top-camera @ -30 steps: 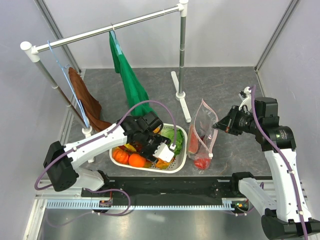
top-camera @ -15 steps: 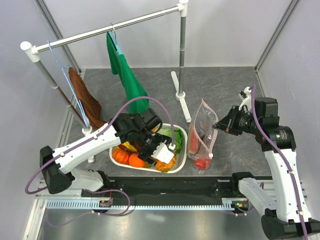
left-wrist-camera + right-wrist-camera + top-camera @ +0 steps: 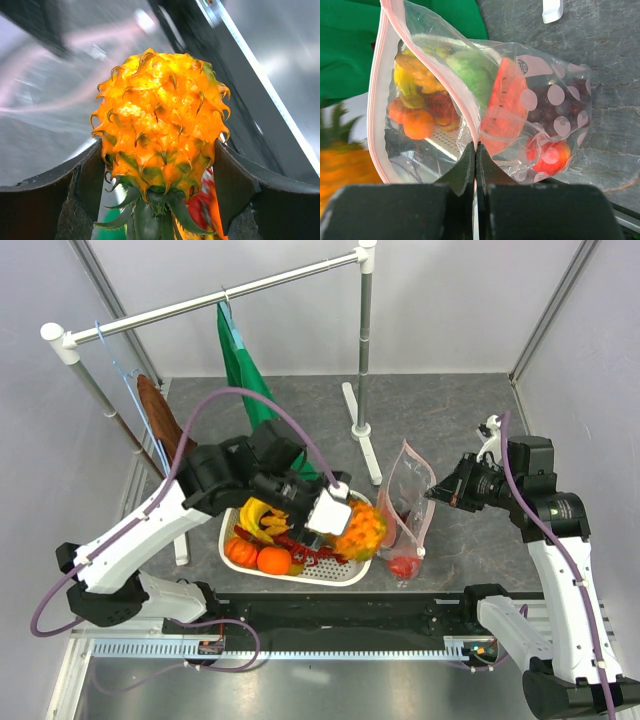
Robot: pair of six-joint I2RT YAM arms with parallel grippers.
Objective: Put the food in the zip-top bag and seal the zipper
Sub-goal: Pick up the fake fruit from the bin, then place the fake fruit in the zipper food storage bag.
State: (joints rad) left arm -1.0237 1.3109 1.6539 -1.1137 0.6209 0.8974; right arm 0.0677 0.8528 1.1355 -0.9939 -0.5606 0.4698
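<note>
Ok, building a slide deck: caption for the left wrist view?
Left tool clamps an orange toy pineapple between its fingers.

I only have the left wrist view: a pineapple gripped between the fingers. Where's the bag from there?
Observer: In the top view, the bag stands just right of the pineapple, past the basket's right end.
Operator: Is its mouth open?
Observer: Yes. The right gripper is shut on one side of the zipper, and the mouth gapes.
Operator: Is anything inside?
Observer: A watermelon slice, grapes and a red piece.
</note>
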